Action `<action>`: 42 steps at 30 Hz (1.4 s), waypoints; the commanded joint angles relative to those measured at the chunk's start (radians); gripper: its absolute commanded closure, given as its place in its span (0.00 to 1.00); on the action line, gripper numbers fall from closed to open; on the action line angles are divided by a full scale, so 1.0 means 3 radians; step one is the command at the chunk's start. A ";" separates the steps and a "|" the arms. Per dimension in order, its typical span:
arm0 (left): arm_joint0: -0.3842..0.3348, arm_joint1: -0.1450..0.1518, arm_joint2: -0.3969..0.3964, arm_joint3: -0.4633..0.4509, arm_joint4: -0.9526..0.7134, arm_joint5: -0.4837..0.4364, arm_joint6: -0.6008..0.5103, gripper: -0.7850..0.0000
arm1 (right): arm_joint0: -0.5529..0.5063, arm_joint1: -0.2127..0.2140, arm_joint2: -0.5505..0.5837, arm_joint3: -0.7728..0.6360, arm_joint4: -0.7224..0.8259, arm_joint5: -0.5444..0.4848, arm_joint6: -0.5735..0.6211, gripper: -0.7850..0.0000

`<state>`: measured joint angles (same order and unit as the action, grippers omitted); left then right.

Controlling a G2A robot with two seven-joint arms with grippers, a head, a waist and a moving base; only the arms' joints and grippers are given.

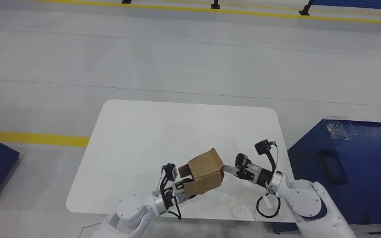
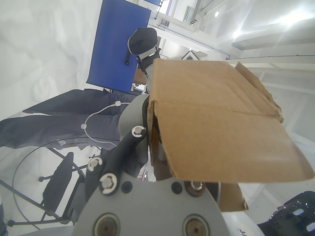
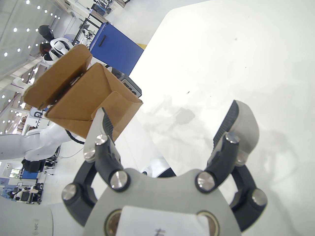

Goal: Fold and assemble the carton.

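The brown carton (image 1: 205, 169) is held over the white worktop (image 1: 178, 131) near its robot-side edge, clamped at one wall by the left jaws; the right jaws stand wide, one finger (image 3: 98, 126) against a carton flap.

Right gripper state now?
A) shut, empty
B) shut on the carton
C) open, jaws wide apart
C: the right gripper has its jaws spread wide apart, with one of them beside a flap of the carton.
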<state>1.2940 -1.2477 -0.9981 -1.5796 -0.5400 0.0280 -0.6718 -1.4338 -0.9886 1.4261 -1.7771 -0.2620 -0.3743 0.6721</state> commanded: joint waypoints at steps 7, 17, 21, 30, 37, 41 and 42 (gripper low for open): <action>0.0001 -0.0004 0.0009 0.0001 0.0020 0.0001 0.0013 1.00 | 0.0041 -0.0002 -0.0066 -0.0061 -0.0095 0.0080 0.0050 0.00; -0.0013 -0.0011 0.0009 0.0014 0.0001 0.0004 0.0013 1.00 | 0.0125 -0.0016 -0.0211 -0.0006 -0.0223 0.0158 0.0061 0.00; -0.0018 -0.0014 0.0012 0.0014 0.0001 0.0011 0.0014 1.00 | 0.0160 -0.0023 -0.0258 0.0008 -0.0208 0.0158 0.0056 0.00; -0.0018 -0.0016 0.0000 0.0016 -0.0023 -0.0007 -0.0013 1.00 | 0.0076 -0.0010 -0.0078 0.0133 0.0002 0.0125 -0.0037 0.00; -0.0019 -0.0019 0.0018 0.0038 -0.0010 -0.0004 -0.0039 1.00 | 0.0104 -0.0025 -0.0231 0.0174 0.0028 0.0092 0.0041 0.00; -0.0030 -0.0024 0.0041 0.0039 0.0019 0.0012 -0.0030 1.00 | 0.0123 -0.0033 -0.0286 0.0140 -0.0002 0.0109 0.0025 0.00; -0.0031 -0.0024 0.0043 0.0039 0.0022 0.0012 -0.0029 1.00 | 0.0127 -0.0034 -0.0285 0.0133 0.0000 0.0101 0.0015 0.00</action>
<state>1.2851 -1.2548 -0.9862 -1.5675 -0.5349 0.0314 -0.6809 -1.3970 -0.9985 1.3405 -1.7356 -0.2624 -0.3424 0.6796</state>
